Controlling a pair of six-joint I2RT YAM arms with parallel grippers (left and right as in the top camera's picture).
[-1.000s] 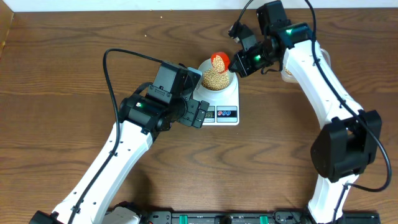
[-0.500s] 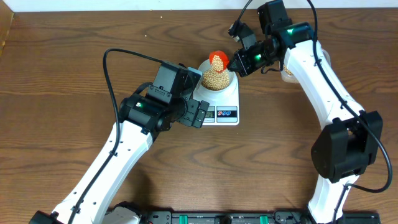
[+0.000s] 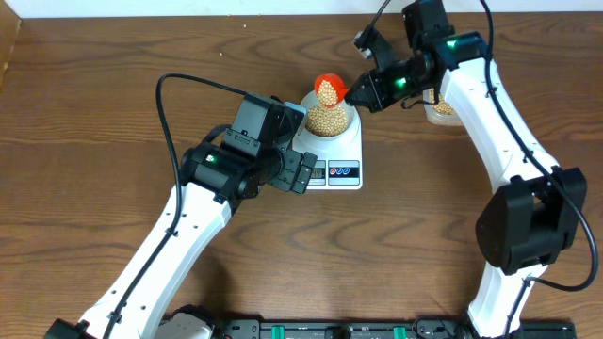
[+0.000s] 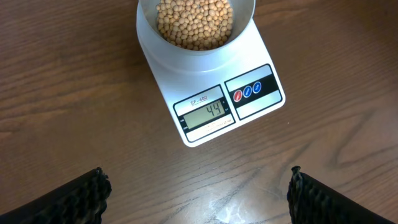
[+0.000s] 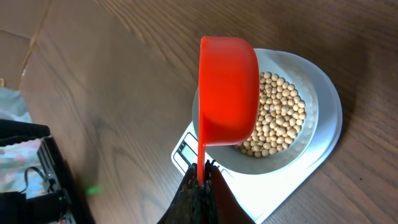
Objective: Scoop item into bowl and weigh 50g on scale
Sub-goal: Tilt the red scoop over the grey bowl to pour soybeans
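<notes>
1. Right gripper point(image 5: 200, 182): the jaws are clamped tight on the thin handle of a smooth red plastic scoop point(image 5: 227, 93).
2. Just ahead of those fingertips, the scoop's rounded cup hangs over the near rim of the bowl point(image 5: 313, 134). The overhead view shows beads lying in the cup.
3. Below and beyond the cup, the item point(image 5: 280, 118), matte tan-yellow round beads, fills the pale, smooth-walled bowl.
4. Left gripper point(image 4: 199, 196): it is spread wide and holds nothing. Its black ribbed fingers point(image 4: 81, 196) hang clear of the wood-grain table point(image 4: 68, 93).
5. Ahead of it, between the fingers, lies the flat white scale point(image 4: 168, 87). Its grey display point(image 4: 208, 113) reads 44.
6. Farther ahead, the bowl stands on the scale platform.
</notes>
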